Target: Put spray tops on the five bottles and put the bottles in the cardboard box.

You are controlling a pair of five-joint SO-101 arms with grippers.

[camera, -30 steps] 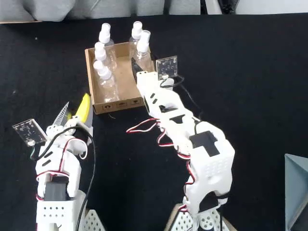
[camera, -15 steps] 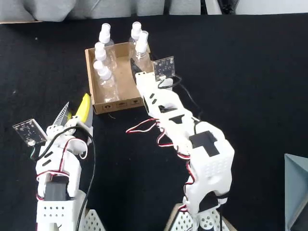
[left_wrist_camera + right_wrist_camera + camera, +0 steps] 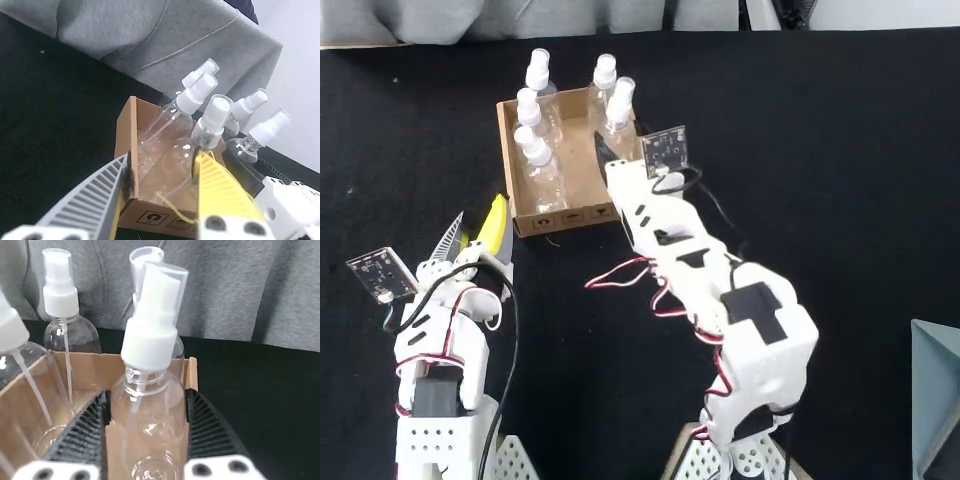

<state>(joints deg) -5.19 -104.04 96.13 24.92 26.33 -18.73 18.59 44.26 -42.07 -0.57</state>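
Gripping clear plastic bottle with white spray top (image 3: 150, 365) upright in right claw (image 3: 146, 412), at far right corner of brown cardboard box (image 3: 565, 214). Holding left claw (image 3: 161, 160) wide, empty, near box front. Lower straight, clear of four capped bottles (image 3: 528, 106), release once seated. Cannot see bottle base or box floor under it.

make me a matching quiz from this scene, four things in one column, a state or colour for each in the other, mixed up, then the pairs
Things:
1. left gripper
2. right gripper
3. cardboard box
4. spray tops

States or colours:
A. brown
B. shut on a bottle
C. open, holding nothing
D. white

Pairs: 1-C, 2-B, 3-A, 4-D
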